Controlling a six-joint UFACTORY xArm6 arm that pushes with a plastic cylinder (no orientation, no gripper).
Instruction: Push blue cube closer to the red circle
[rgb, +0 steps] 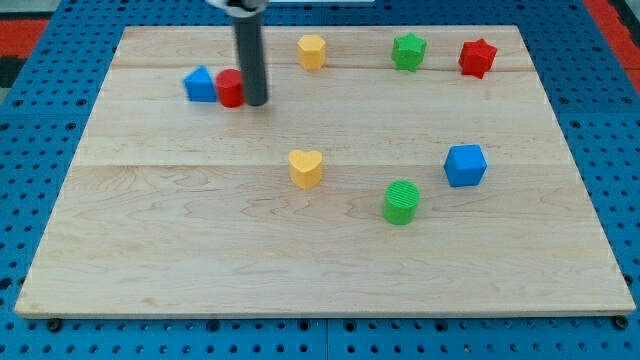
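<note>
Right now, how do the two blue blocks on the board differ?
The blue cube stands alone toward the view's right, while the blue triangular block sits at upper left, against the red circle. My tip is beside the circle, far from the cube. Both are blue.

The light is bright and even. Small soft shadows sit under the blocks. Everything looks a little blurry.

The wooden tabletop (200, 250) carries eight blocks. Along the view's top lie a blue block (200, 85) touching a red cylinder (230, 88), then a yellow hexagon (312, 51), a green star (408, 51) and a red star (477, 57). Nearer the middle lie a yellow heart (306, 168), a green cylinder (401, 202) and a blue cube (465, 165).
</note>
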